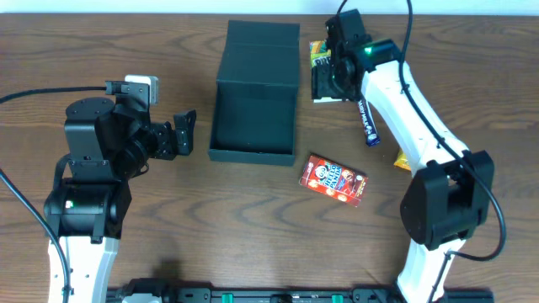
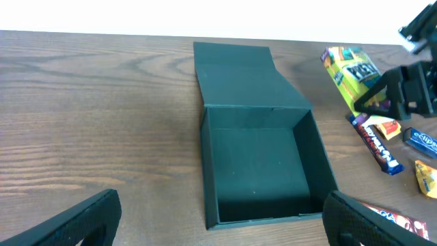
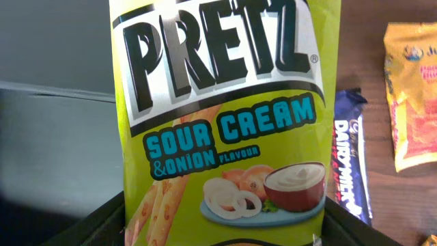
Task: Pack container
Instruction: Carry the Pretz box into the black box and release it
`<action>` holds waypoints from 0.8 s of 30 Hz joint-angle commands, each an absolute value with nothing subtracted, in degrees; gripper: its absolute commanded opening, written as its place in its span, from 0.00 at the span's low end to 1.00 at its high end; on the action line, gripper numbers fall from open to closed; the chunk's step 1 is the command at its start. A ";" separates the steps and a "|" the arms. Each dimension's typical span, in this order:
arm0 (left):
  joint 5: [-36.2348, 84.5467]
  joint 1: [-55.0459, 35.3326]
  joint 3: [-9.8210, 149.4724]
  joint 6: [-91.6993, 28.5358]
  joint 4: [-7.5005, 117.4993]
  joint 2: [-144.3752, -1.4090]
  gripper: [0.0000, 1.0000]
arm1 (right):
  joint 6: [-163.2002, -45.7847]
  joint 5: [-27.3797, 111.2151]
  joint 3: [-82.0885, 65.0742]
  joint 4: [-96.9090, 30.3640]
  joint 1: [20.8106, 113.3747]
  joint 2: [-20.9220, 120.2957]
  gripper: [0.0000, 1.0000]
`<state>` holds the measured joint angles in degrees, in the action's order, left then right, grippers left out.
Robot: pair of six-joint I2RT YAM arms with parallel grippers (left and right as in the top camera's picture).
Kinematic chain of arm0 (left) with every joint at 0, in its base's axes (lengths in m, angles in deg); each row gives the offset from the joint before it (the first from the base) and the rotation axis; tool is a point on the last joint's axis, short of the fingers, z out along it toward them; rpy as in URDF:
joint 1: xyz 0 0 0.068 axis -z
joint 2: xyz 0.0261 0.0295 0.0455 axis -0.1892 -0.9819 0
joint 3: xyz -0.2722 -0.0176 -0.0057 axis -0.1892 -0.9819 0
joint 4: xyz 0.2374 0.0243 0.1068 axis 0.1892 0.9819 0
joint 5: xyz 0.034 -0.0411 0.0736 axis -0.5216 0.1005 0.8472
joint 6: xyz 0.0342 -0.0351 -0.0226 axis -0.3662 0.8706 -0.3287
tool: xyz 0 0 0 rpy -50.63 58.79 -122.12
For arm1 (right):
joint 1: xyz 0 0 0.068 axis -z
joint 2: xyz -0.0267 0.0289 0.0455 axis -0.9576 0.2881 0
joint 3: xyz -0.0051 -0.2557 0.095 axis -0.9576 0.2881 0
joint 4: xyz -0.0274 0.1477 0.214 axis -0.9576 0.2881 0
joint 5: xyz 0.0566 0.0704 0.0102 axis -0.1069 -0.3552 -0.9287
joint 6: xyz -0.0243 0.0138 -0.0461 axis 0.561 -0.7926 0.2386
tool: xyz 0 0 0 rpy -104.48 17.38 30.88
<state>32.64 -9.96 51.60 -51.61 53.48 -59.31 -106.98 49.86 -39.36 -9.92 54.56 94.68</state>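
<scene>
Matte black cardboard box [image 1: 253, 118]: probably light, stiff — you'd grip its walls.
Left hand [image 1: 187, 133]: fingers apart.
Right hand [image 1: 327, 82]: holding the Pretz packet.

Robotics lab bench: wood-grain table [image 1: 253, 236], left arm [image 1: 88, 160] and right arm [image 1: 413, 109] mounted at its edge, white wall [image 2: 136, 14].

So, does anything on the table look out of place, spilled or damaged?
Nothing stands out. The container sits open and empty, its lid folded flat behind it. The Pretz packet is in my right hand; the chocolate bar, red packet and yellow packet lie loose beside it, none visibly torn or spilled.
</scene>
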 commanded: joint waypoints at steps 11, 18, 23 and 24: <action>32.29 -10.26 52.34 -52.40 51.84 -57.34 0.95 | -124.56 47.13 -41.30 -15.64 37.20 96.06 0.60; 32.26 -10.26 53.63 -52.47 52.47 -48.07 0.95 | -130.92 48.68 -41.28 -17.22 31.83 100.84 0.56; 32.26 -10.26 53.65 -52.47 54.94 -44.01 0.95 | -134.28 51.04 -41.28 -17.44 30.45 103.77 0.54; 32.26 -10.24 53.63 -52.47 55.71 -43.72 0.95 | -134.39 51.35 -41.28 -17.68 30.34 104.19 0.53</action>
